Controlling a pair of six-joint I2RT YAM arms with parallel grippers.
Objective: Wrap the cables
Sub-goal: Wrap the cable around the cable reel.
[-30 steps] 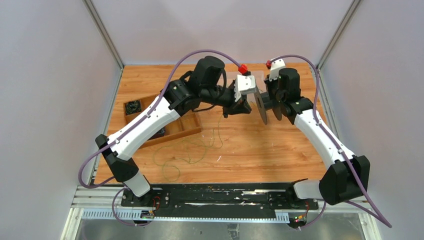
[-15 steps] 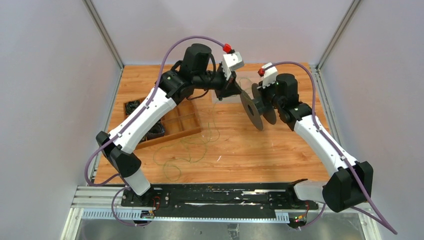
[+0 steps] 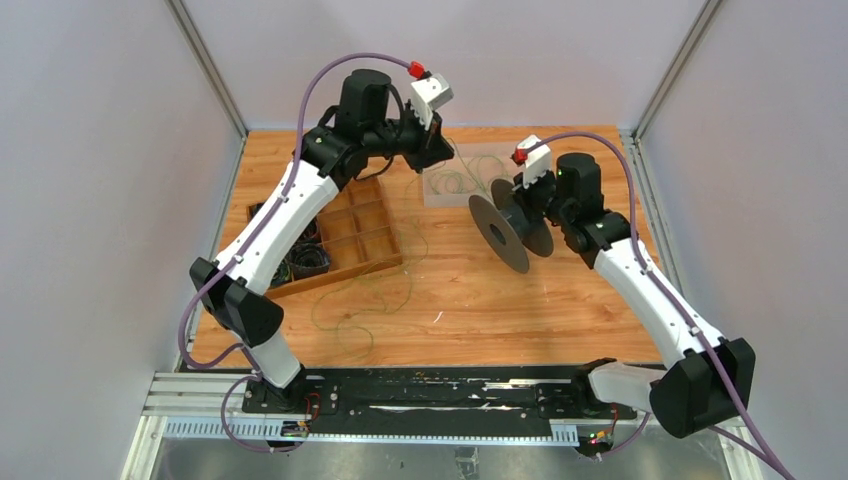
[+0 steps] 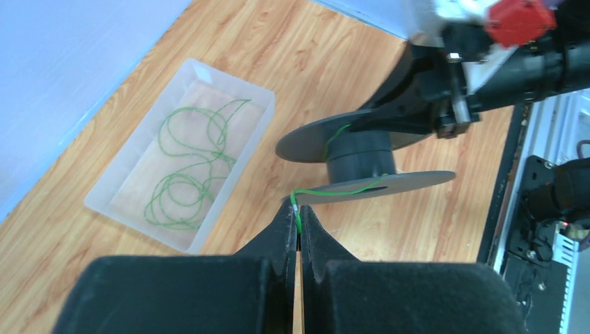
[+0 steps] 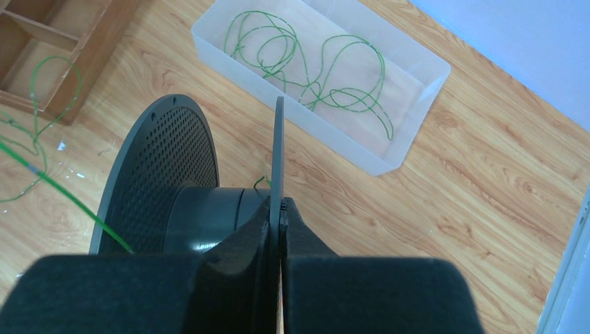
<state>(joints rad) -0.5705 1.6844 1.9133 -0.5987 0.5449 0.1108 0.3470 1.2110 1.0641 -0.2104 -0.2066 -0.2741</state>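
**Left gripper (image 4: 298, 217) swings away from the spool (image 3: 510, 228), wire in its pinch**

Since a second ago the left arm has drawn back toward the far left, uncovering a clear bin (image 4: 111, 198). Its jaws are clenched on one of the cables (image 4: 327, 191), which runs to the spool's hub. The right gripper (image 5: 279, 207) is clamped on a spool flange, holding it above the table (image 3: 560, 300). Wrapping looks barely begun. Long loops lie on the table by the wooden tray (image 3: 350, 274), and more sit in the bin.

left claw (image 4: 298, 224) has drawn back-left from the spool (image 3: 499, 232)
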